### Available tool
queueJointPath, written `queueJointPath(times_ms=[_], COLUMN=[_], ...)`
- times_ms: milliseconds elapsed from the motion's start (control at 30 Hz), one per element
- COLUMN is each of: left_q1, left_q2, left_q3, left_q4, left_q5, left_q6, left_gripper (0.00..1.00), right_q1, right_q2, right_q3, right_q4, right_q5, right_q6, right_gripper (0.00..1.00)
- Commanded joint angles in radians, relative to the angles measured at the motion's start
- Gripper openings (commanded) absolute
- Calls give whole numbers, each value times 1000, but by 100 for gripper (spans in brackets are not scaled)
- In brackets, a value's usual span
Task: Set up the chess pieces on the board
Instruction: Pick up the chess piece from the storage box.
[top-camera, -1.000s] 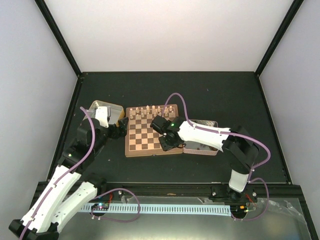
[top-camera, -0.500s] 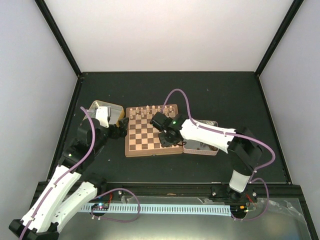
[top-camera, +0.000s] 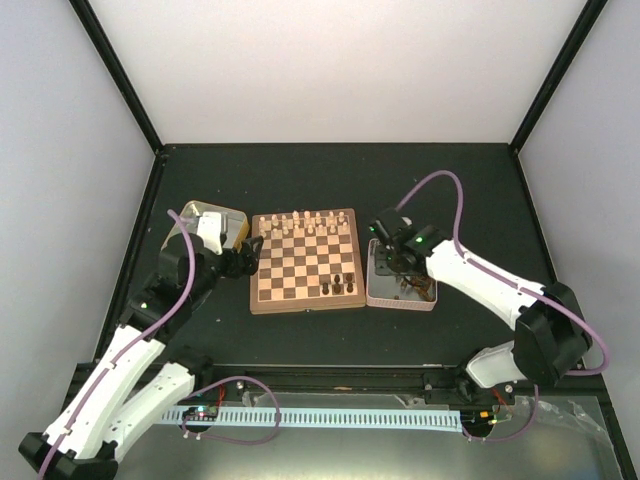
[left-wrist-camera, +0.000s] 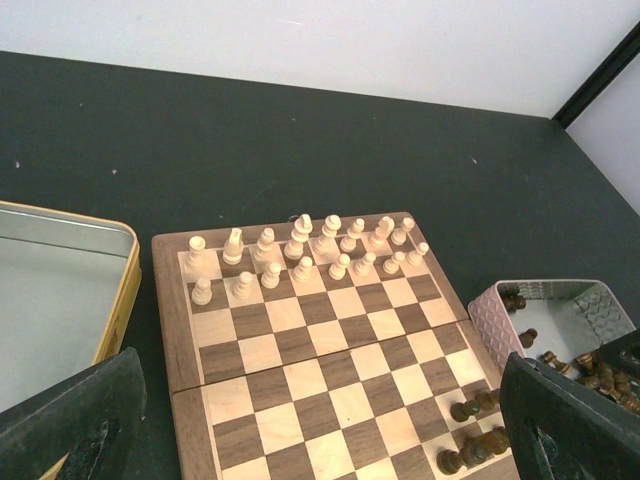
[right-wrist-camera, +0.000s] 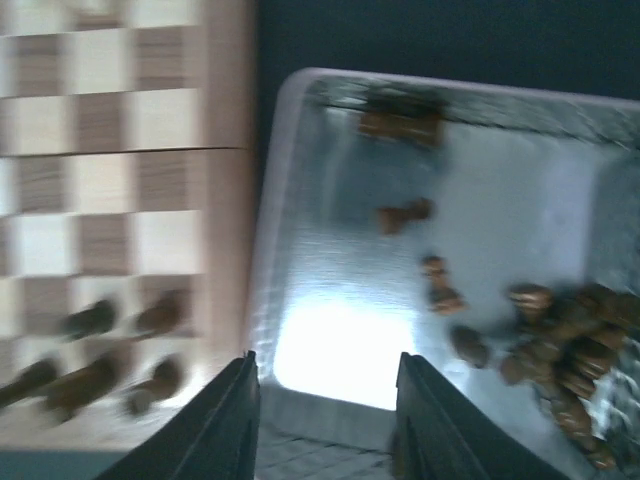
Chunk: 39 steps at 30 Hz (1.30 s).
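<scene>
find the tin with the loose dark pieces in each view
top external: tin just right of the board, mid frame.
left wrist: lower right corner.
right wrist: fills the right two thirds.
shared landmark: dark pieces on the board corner beside it.

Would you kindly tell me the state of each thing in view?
board: open flat.
cream pieces: standing on the far rows.
dark pieces: few standing on board, rest loose in pink tin.
pink tin: open.
gold tin: open.
left gripper: open.
right gripper: open, over pink tin.
</scene>
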<state>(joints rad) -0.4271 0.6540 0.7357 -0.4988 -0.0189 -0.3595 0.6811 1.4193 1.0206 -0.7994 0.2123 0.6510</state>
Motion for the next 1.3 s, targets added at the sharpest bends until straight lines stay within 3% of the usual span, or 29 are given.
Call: queueJointPath(times_ms=[0,100,467,733,1000,1267], left_q1=[1,1,1,1,1,1], left_q2=[21,32,39,26,31,24], left_q3=[9,14,13,14,11,7], left_q4=[40,44,48,46,48,42], left_q5=[35,44,53,53,58,57], left_q6=[-2,-8,-16,-14,-14,-14], left_gripper=[99,98,99,98,98,99], right_q1=[-100,-137,-156,-155,-155,-155], right_q2=[-16,13,94,128,134,144], right_q3=[-103,-127,-129,-139,-149,-150], right_q4=[47,62,108,105,118,118], right_q5=[-1,-29,-52,-44,-41,-40], right_q6=[-25,-64,-108,-98,-98,-100], right_gripper=[42,40,16,24,12,15])
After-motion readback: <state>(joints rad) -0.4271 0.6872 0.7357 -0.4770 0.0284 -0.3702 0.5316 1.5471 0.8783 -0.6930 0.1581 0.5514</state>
